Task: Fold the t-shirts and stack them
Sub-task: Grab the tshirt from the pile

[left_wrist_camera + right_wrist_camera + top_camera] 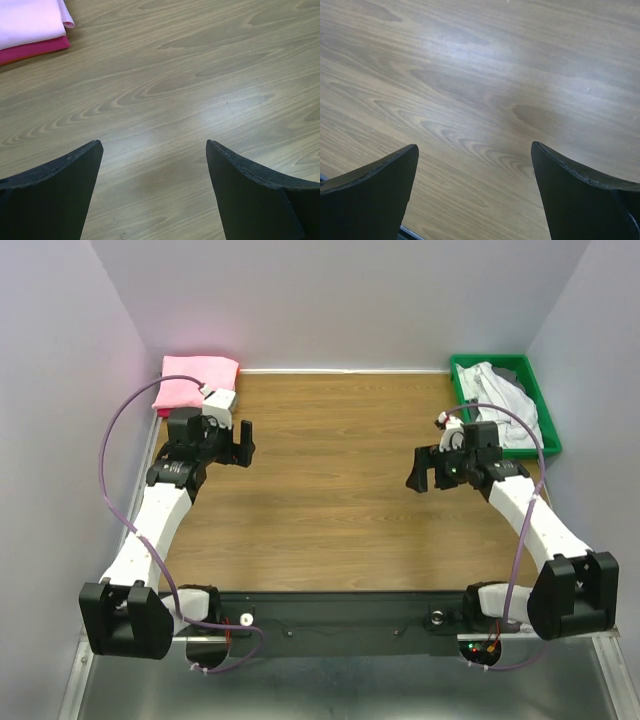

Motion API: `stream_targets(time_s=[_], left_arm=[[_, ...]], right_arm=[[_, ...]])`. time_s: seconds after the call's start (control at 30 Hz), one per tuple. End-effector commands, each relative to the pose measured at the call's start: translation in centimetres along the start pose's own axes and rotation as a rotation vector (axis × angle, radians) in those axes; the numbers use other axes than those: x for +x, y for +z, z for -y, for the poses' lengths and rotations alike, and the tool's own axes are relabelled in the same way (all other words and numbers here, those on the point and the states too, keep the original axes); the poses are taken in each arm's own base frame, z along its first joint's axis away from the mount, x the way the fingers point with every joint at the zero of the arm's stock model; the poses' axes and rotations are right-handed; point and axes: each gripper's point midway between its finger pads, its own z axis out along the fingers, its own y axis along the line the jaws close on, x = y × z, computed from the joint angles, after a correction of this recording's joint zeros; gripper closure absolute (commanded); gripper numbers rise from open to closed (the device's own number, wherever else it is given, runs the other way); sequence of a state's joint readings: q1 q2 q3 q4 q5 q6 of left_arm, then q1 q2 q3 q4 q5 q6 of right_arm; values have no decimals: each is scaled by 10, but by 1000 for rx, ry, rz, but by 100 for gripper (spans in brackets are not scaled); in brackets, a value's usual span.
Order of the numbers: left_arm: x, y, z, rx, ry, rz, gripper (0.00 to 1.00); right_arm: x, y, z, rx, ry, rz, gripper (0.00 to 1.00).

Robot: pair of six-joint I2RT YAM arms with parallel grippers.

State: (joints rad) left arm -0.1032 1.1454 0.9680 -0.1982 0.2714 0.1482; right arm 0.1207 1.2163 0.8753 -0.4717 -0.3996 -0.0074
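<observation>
A folded pink t-shirt [195, 380] lies at the table's far left corner; in the left wrist view the pink t-shirt [27, 20] shows a darker magenta layer beneath. A crumpled white t-shirt [497, 392] fills the green tray [535, 451] at the far right, with a bit of dark grey t-shirt [506, 367] behind it. My left gripper [226, 440] [155, 145] hovers open over bare wood just in front of the pink shirt. My right gripper [436, 470] [475, 147] is open too, over bare wood beside the tray. Neither holds anything.
The wooden table [330, 470] is walled in on the left, back and right. Purple cables loop off both arms. The table's metal front edge [410, 234] shows at the bottom of the right wrist view.
</observation>
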Motion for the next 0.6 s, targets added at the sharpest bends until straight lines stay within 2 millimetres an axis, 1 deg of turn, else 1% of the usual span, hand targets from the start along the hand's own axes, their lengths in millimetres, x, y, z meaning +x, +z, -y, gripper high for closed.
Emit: stream_targets(time_s=[0.0, 0.03, 0.07, 0.1, 0.13, 0.17, 0.2, 0.23, 0.27, 0.3, 0.33, 0.37, 0.4, 0.47, 0.5, 0.53, 0.57], left_arm=[[-19, 0, 3, 28, 21, 50, 4], [-26, 1, 3, 30, 18, 58, 4], [-23, 5, 3, 35, 11, 37, 4], [-25, 6, 3, 35, 13, 36, 4], [-34, 5, 2, 33, 17, 49, 3], [-35, 9, 1, 33, 21, 40, 4], [-43, 8, 0, 34, 25, 49, 4], [-46, 9, 0, 35, 29, 52, 4], [-48, 10, 0, 35, 27, 52, 3], [-50, 12, 0, 38, 26, 53, 4], [-58, 11, 1, 45, 25, 68, 4], [-61, 11, 1, 49, 24, 73, 3], [-63, 13, 3, 62, 15, 72, 4], [-70, 14, 5, 73, 10, 81, 4], [-68, 17, 6, 84, -2, 70, 4], [-72, 17, 7, 88, -4, 74, 4], [-72, 17, 7, 89, -6, 71, 4]], right_arm=[[-36, -6, -1, -5, -27, 34, 0], [-35, 2, 2, -13, -14, -2, 0], [-52, -5, 0, -17, -39, 5, 0], [-56, -4, 3, -21, -32, -8, 0], [-74, -6, 6, -26, -29, 9, 0], [-82, -7, 11, -33, -19, 15, 0], [-95, -12, 25, -18, -9, 38, 0], [-104, -12, 29, -9, -11, 42, 0], [-101, -5, 49, 14, 26, 2, 0], [-132, -19, 66, 48, -1, 60, 0], [-139, -18, 82, 85, 7, 58, 0], [-148, -22, 96, 117, 16, 63, 0], [-165, -23, 125, 160, 24, 84, 0], [-182, -31, 155, 216, 36, 110, 0], [-175, -23, 188, 264, 71, 84, 0], [-196, -33, 201, 303, 54, 131, 0], [-198, -30, 216, 326, 61, 128, 0]])
